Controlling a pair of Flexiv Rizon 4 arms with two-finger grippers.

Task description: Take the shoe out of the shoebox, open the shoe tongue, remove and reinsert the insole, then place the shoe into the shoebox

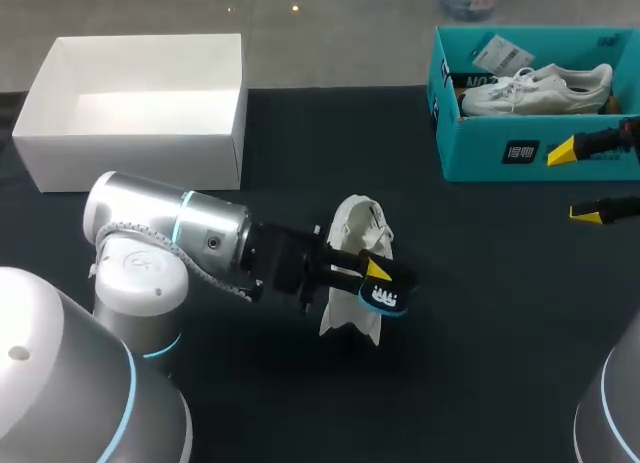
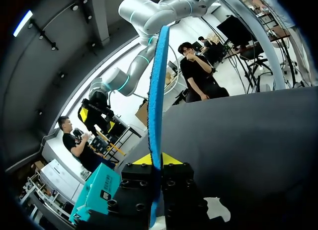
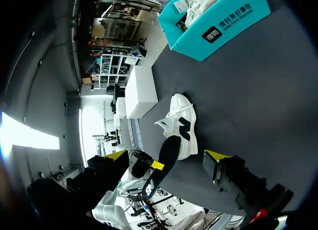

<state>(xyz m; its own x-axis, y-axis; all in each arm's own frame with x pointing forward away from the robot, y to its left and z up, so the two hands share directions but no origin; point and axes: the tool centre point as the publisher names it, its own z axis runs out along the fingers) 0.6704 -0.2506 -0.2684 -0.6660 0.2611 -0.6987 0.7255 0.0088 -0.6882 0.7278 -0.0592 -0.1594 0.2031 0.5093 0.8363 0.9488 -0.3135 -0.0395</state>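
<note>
A: How was the left gripper [image 1: 380, 279]?
B: Clamped on the insole [image 1: 386, 299], mid-frame in head view. Fingers pinched it from both sides. In left wrist view its blue edge ran straight out betw. the tips
A: & the shoe [image 1: 355, 228]?
B: White, sat on the black table [image 1: 480, 323] at frame centre, outside both boxes, right by the held insole. Couldn't tell if insole touched it
A: The right gripper [image 1: 577, 183]?
B: At the right edge, fingers spread wide, nothing in them. It hung just in front of the teal shoebox [image 1: 480, 148], which was in the upper right corner w/ a 2nd white shoe [image 1: 540, 88] inside
A: Anything else?
B: Open white box [image 1: 140, 155], upper left, well apart from the shoe
</note>
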